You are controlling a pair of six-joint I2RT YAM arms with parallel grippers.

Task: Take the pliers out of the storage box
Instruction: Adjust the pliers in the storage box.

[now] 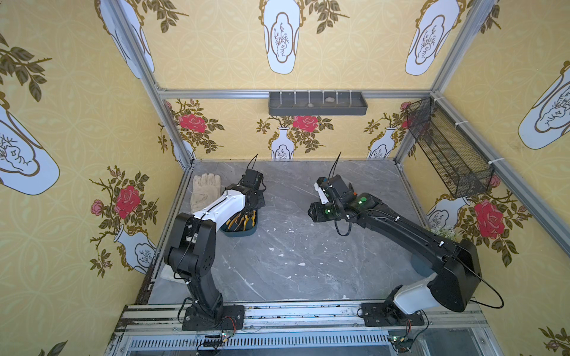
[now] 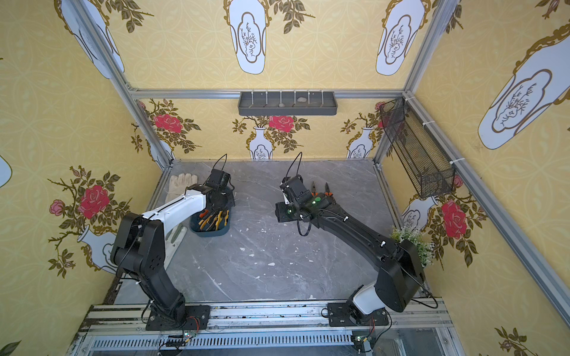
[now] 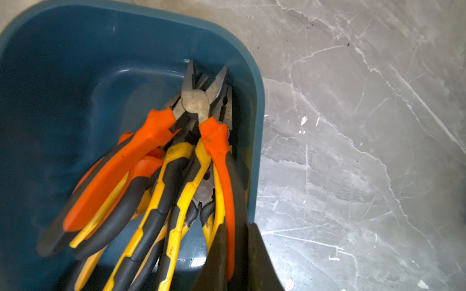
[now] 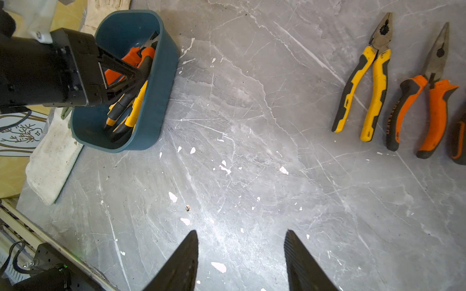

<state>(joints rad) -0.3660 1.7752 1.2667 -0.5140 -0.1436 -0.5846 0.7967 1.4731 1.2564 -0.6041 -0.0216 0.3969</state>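
Note:
The dark teal storage box (image 3: 50, 75) sits at the table's left side, seen in both top views (image 1: 240, 233) (image 2: 212, 233). Several pliers (image 3: 156, 176) with orange-and-black or yellow-and-black handles lie piled in it. My left gripper (image 3: 235, 254) reaches into the box and is shut on one handle of the topmost orange-and-black pliers (image 3: 195, 100); the right wrist view shows its fingertips (image 4: 137, 75) meeting on that handle. My right gripper (image 4: 240, 233) hangs open and empty over bare table. Yellow-and-black pliers (image 4: 365, 88), orange-and-black pliers (image 4: 423, 105) and a third pair (image 4: 457, 141) lie on the table.
A pale work glove (image 1: 205, 191) lies behind the box, and another glove (image 4: 53, 156) lies beside it. A grey divided tray (image 1: 317, 103) hangs on the back wall. A black mesh basket (image 1: 447, 151) hangs on the right wall. A small plant (image 2: 413, 243) stands at the right edge.

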